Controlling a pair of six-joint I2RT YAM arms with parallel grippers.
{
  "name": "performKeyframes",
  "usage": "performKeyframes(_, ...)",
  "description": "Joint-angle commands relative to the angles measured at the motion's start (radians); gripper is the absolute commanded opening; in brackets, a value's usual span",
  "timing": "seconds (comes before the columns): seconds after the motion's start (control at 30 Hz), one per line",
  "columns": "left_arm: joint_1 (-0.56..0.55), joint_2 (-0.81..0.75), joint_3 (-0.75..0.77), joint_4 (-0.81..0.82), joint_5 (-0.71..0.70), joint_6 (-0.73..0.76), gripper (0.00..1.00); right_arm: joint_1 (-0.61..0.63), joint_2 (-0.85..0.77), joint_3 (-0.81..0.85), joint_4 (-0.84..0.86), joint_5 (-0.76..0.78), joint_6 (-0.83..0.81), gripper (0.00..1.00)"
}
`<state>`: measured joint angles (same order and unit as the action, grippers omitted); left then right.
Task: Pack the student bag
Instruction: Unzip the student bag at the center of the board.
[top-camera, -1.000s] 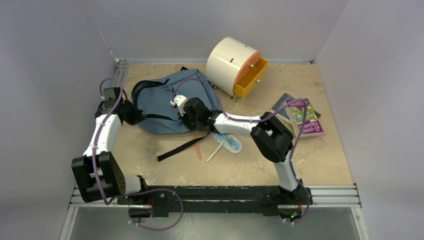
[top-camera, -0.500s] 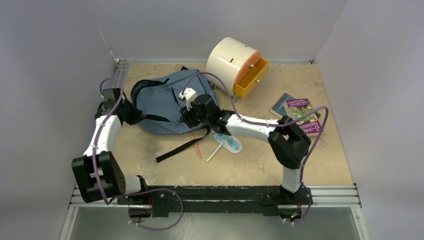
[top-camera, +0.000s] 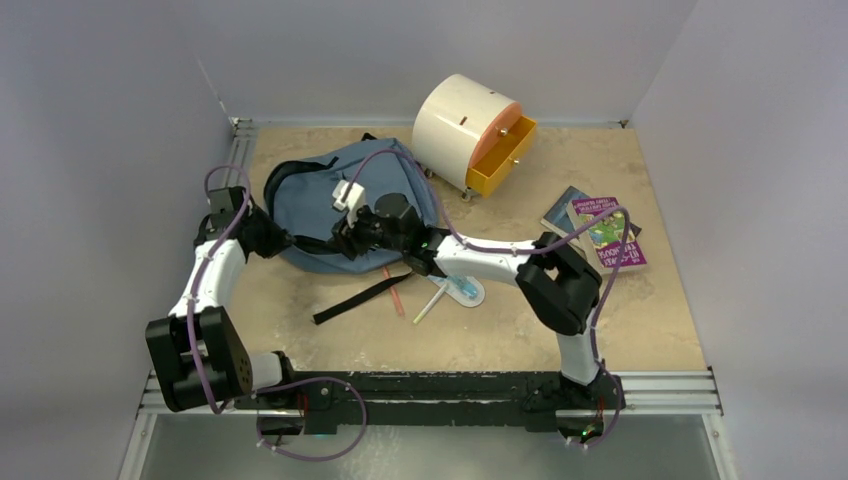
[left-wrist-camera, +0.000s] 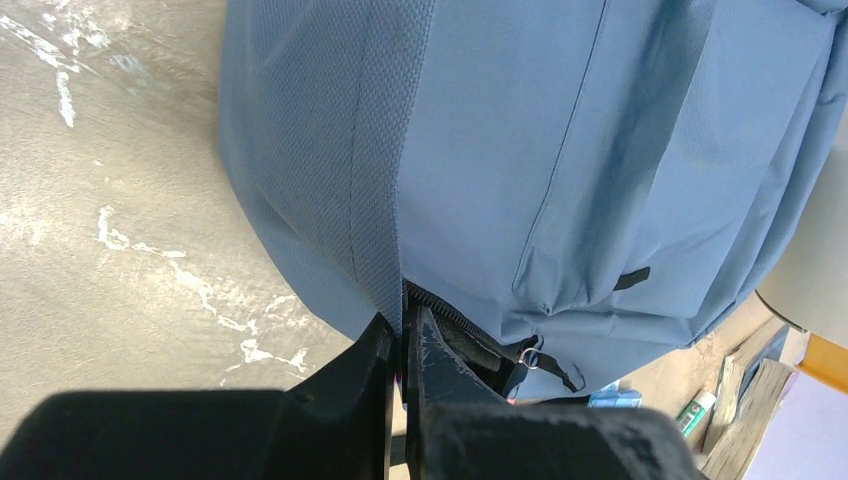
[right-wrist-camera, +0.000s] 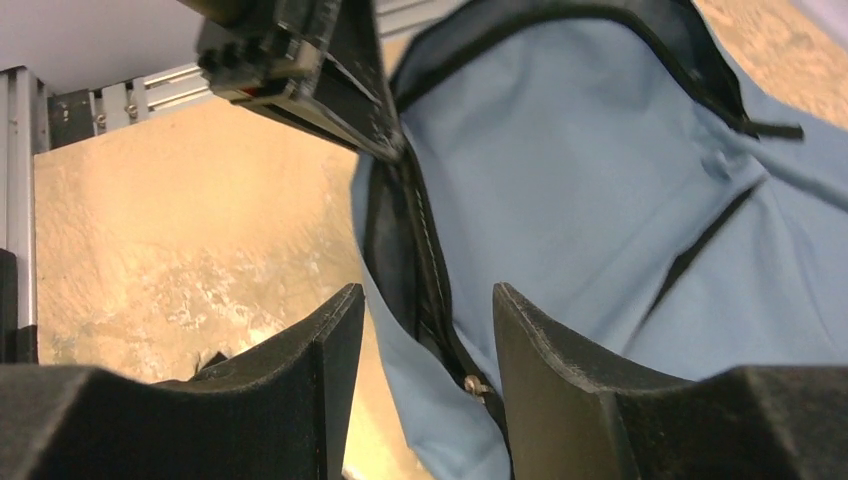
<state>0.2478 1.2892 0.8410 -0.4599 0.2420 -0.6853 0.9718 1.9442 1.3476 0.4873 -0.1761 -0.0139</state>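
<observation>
Student bag (top-camera: 303, 208) lies flat, mouth toward left fingers (left-wrist-camera: 368, 368)

Beige stone-patterned table (top-camera: 660, 310) carrying everything. Student bag (top-camera: 305, 210) lying at back left, its black strap (top-camera: 355, 298) trailing forward across surface. Cream cylindrical cabinet (top-camera: 462, 120) sitting at back centre, orange drawer (top-camera: 500, 155) hanging open toward right. Orange pen (top-camera: 396, 296) and white marker (top-camera: 428, 305) lying just right of strap, clear blister pack (top-camera: 468, 292) resting beside marker. Purple-covered book (top-camera: 610, 235) overlapping darker book (top-camera: 562, 207) at right, well apart from bag.
</observation>
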Motion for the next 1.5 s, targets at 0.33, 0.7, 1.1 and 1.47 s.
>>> performKeyframes(0.33,0.005,-0.029,-0.022,0.083,0.089,0.020,0.00,0.072,0.156,0.173,0.152,-0.027,-0.206,0.52)
performKeyframes(0.7,0.005,-0.042,-0.030,0.084,0.095,0.021,0.00,0.080,0.294,0.340,0.037,0.125,-0.274,0.50)
performKeyframes(1.1,0.005,-0.044,-0.036,0.088,0.103,0.020,0.00,0.087,0.378,0.420,0.034,0.280,-0.336,0.41)
performKeyframes(1.47,0.005,-0.035,-0.034,0.085,0.105,0.015,0.00,0.088,0.270,0.269,0.235,0.279,-0.130,0.00)
